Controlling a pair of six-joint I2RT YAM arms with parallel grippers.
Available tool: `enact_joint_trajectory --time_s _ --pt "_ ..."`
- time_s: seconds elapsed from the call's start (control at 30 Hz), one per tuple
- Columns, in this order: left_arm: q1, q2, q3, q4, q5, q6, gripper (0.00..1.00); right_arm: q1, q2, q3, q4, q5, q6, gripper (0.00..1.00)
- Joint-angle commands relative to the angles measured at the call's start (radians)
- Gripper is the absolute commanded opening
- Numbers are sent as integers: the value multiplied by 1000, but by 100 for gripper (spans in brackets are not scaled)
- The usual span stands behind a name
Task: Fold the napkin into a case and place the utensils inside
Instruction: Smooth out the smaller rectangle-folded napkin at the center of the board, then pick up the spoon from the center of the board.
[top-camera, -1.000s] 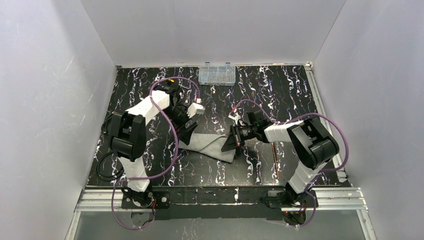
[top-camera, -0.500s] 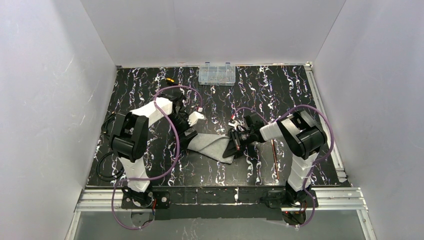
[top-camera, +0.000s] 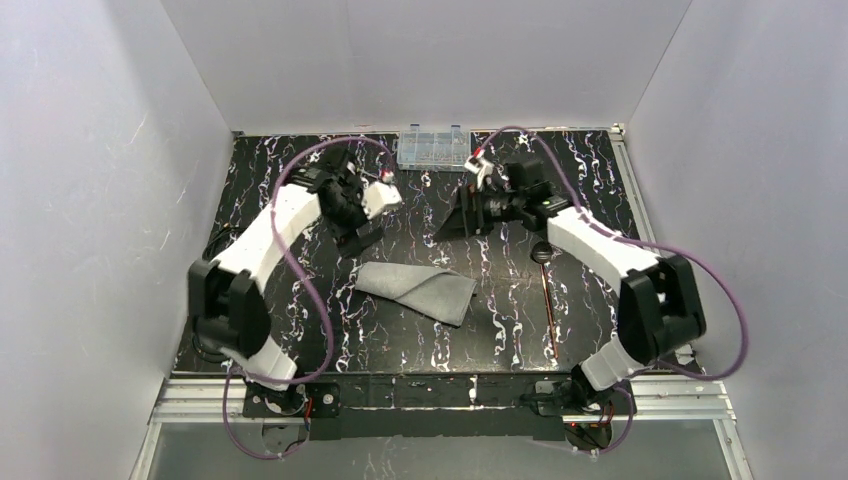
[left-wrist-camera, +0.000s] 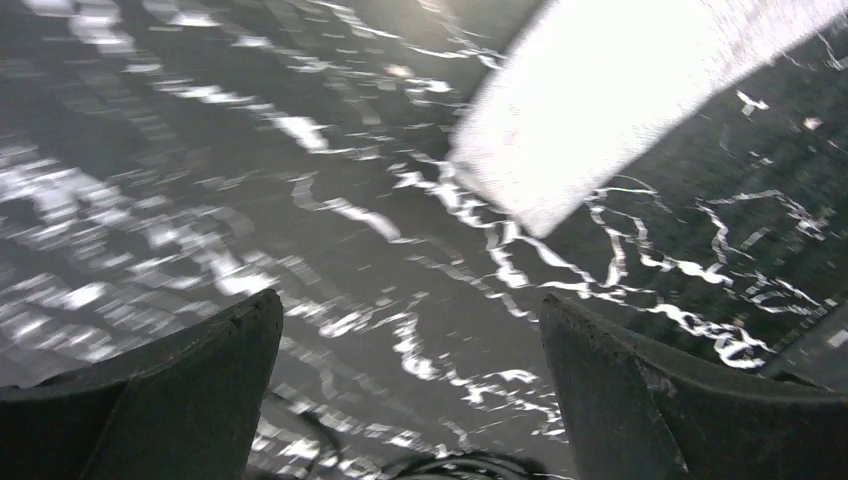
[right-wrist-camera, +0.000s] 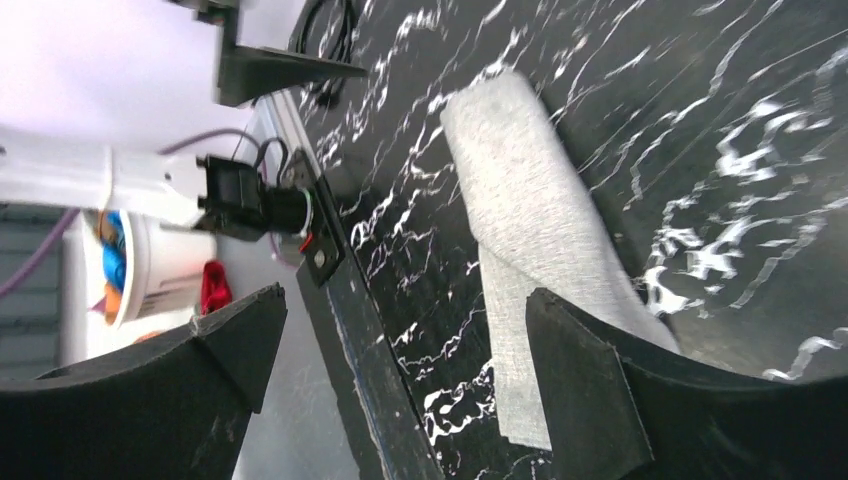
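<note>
The light-grey napkin (top-camera: 418, 290) lies folded in a flat layered bundle at the middle of the black marbled table, with nothing holding it. It shows blurred and bright in the left wrist view (left-wrist-camera: 620, 90) and as a folded strip in the right wrist view (right-wrist-camera: 540, 220). The utensils (top-camera: 547, 300), thin copper-brown pieces with a dark spoon head (top-camera: 541, 255), lie on the table to the right of the napkin. My left gripper (top-camera: 362, 232) (left-wrist-camera: 410, 303) hangs open beyond the napkin's far left. My right gripper (top-camera: 452, 222) (right-wrist-camera: 405, 300) is open above its far right.
A clear plastic compartment box (top-camera: 433, 148) stands at the far edge of the table. White walls close in the left, right and back. The table's near edge (right-wrist-camera: 350, 330) and the left arm (right-wrist-camera: 100, 180) show in the right wrist view.
The right gripper has let go of the napkin and opened. Both arms have drawn back from the napkin toward the far side of the table. The napkin now lies flat and free.
</note>
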Motion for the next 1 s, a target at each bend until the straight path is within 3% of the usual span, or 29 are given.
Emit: enact_joint_trajectory --time_s 0.0,0.03,0.1,0.23,0.33,0.47,0.53,0.6,0.7,0.83,0.97 --pt "29 -217 6 58 -189 -70 98 -73 -74 -10 6 86 161 99" --pt "41 -241 -33 106 -207 -77 98 -82 -50 -40 73 64 191 99" --pt "53 -242 -70 119 -201 -69 99 -128 12 -34 -3 131 199 99" --pt "55 -158 68 -67 -66 -128 98 -152 -59 55 -338 676 43 99" --pt "56 -140 107 -80 12 -183 98 -187 -129 39 -416 893 54 99" --pt "61 -128 130 -15 32 -269 99 -330 -266 -97 -346 899 162 99" --pt "78 -135 129 22 43 -301 98 -366 -286 -105 -373 913 151 91" --pt "94 -141 114 64 43 -314 99 -367 -262 -70 -457 986 122 81" --pt "125 -125 106 98 47 -316 99 -367 -202 -43 -529 1032 54 77" --pt "150 -102 105 107 48 -310 98 -366 -145 -77 -496 981 27 75" --pt "156 -100 94 118 58 -293 98 -366 -63 -108 -458 911 25 61"
